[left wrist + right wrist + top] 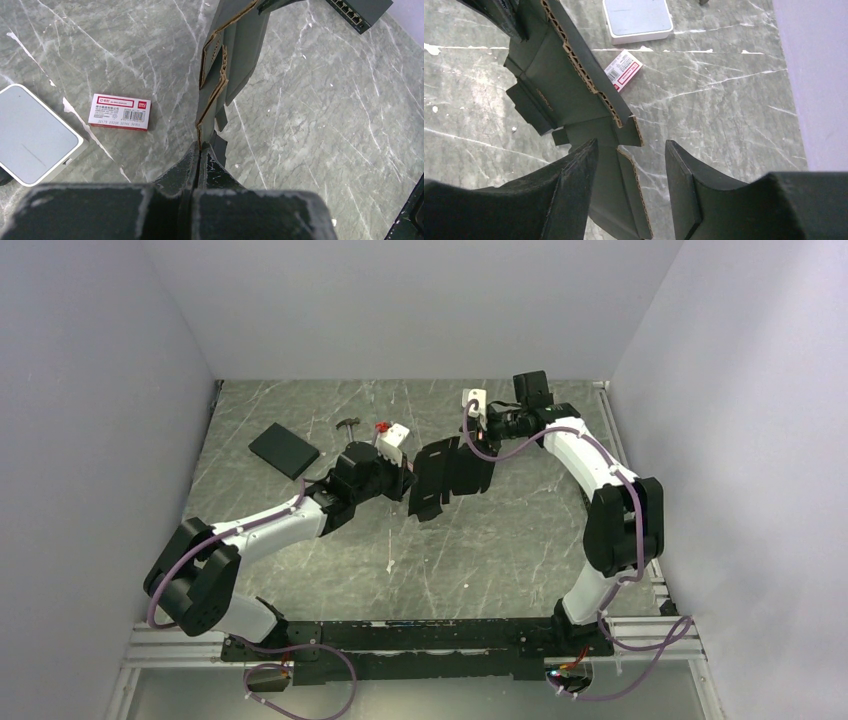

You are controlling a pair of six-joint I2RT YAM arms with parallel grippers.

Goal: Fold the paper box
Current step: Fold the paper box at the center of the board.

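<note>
**My left gripper (200, 152) pinches the paper box (452, 475); my right gripper (631, 150) stands wide**

Closest to me on the left, my two fingers are pressed together on a thin edge of the black cardboard. No gap shows between them except the sheet itself. From that pinch the box rises away edge-on, its brown corrugated core showing along the cut flaps.

On the right, my fingers (574, 185) are well apart. A narrow flap of the box shows in the space between them. The right-hand finger is clear of it. I cannot tell whether the left-hand one touches the card.

From above, the box hangs between my two wrists over the middle of the marble table (480, 560). It is only partly folded, with its panels creased and its tabs loose.

On the table beyond the box lies a small red-and-white carton (120, 111). A silver-grey case (30, 132) lies near it, not touching. Farther off, at the top of the left wrist view, is the corner of a grey device with a row of ports (360, 10). A flat black slab (284, 450) lies well to the left of the box, towards the back of the table.
</note>
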